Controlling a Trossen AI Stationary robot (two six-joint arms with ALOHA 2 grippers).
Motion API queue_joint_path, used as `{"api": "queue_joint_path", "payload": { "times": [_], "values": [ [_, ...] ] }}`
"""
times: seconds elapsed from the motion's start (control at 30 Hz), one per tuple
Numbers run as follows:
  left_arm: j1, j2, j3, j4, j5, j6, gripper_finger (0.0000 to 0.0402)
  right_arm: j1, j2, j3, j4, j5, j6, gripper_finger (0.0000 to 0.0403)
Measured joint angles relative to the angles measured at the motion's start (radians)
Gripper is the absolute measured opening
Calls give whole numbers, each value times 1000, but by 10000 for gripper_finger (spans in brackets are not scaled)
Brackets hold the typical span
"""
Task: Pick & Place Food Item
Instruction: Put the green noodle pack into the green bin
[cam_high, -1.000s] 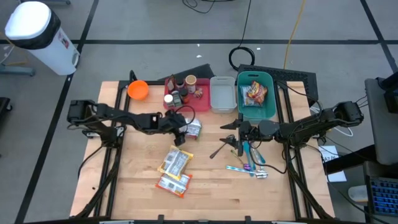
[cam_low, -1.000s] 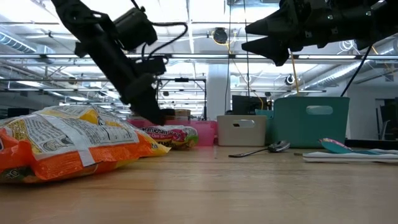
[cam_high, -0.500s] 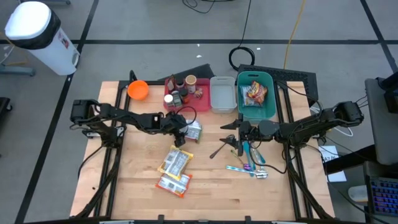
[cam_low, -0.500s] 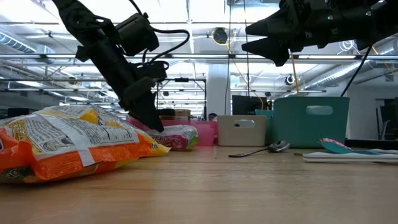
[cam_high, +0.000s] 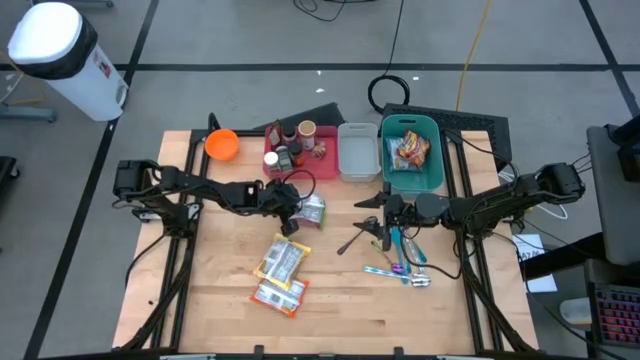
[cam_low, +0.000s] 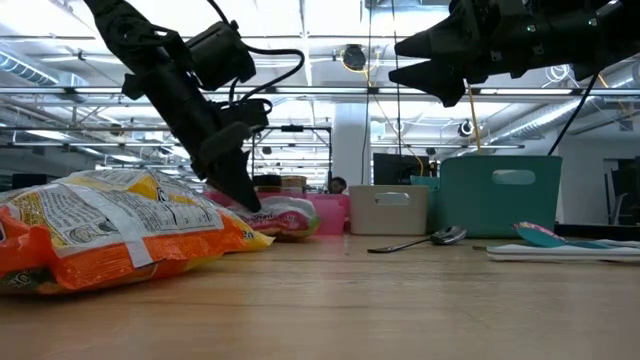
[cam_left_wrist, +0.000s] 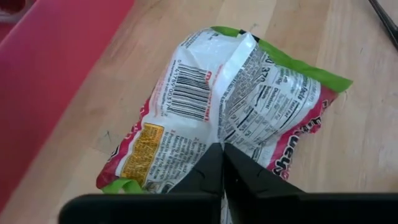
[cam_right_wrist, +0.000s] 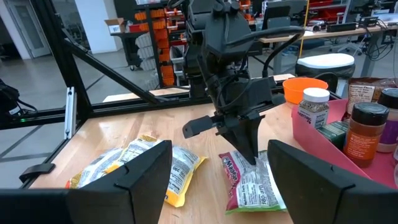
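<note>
A red, green and white food packet (cam_left_wrist: 249, 99) lies on the table just in front of the red tray, its printed back up, also seen in the high view (cam_high: 313, 208). My left gripper (cam_high: 295, 214) slants down onto it from the table's left and is shut on it (cam_right_wrist: 252, 158). My right gripper (cam_high: 360, 225) hangs open above the table's middle right, level and facing the packet, with nothing between its fingers (cam_right_wrist: 217, 171). My left gripper has its two fingertips (cam_left_wrist: 214, 163) shut together on the packet's back, at the near end of the raised middle seam (cam_left_wrist: 222, 134). It comes slanting down from the table's left. The packet lies flat on the table (cam_low: 285, 218). How much film is between the fingers is hidden.
Two orange-and-yellow packets (cam_high: 281, 261) (cam_high: 278, 296) lie nearer the front edge. At the back stand an orange bowl (cam_high: 222, 144), a red tray (cam_high: 270, 160) with bottles, a white bin (cam_high: 357, 168) and a teal bin (cam_high: 436, 150) holding a packet. Cutlery (cam_high: 400, 262) lies below my right gripper.
My left gripper has tipped slightly and shut its fingers on the packet's back, staying in the same place. The packet remains on the table. My right arm has kept still.
</note>
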Motion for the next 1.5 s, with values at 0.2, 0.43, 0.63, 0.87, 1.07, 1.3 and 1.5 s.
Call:
{"api": "queue_joint_path", "payload": {
  "times": [0.2, 0.43, 0.63, 0.87, 1.07, 1.3, 1.5],
  "values": [
    [0, -24, 11, 8, 31, -12, 4, 0, 0, 0, 0, 0, 0, 256],
    [-20, -96, 53, 12, 32, 72, 4, 0, 0, 0, -4, 1, 2, 256],
    [-47, -135, 100, 47, -26, 226, 4, -2, 0, -1, -5, 8, 50, 256],
    [-86, -136, 145, 114, -124, 442, 5, -43, 0, -1, -55, 30, 340, 256],
    [-125, -139, 151, 203, -198, 605, 7, -118, 21, -1, -113, 56, 481, 256],
    [-160, -139, 151, 239, -208, 652, 7, -146, 130, -1, 29, 75, 484, 256],
    [-163, -139, 151, 242, -209, 653, 7, -162, 247, 0, 233, -61, 536, 256]
  ]
}}
